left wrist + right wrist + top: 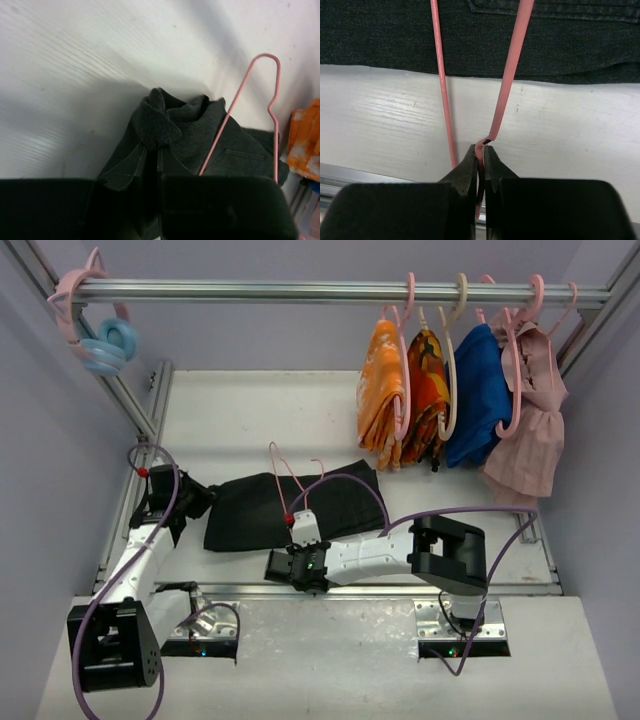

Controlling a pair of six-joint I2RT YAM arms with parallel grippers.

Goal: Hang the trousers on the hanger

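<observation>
rail [250,290]: orange cloths [385,390], blue garment [482,390], pink garment [530,440] hanging | blue ring [110,345]: left end

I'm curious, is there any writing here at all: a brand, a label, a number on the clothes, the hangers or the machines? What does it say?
No readable text in any view.
The black trousers, the pink hanger, the left arm and the right arm show no letters or numbers.
The orange cloths on the rail carry only a pattern, no words.
</observation>
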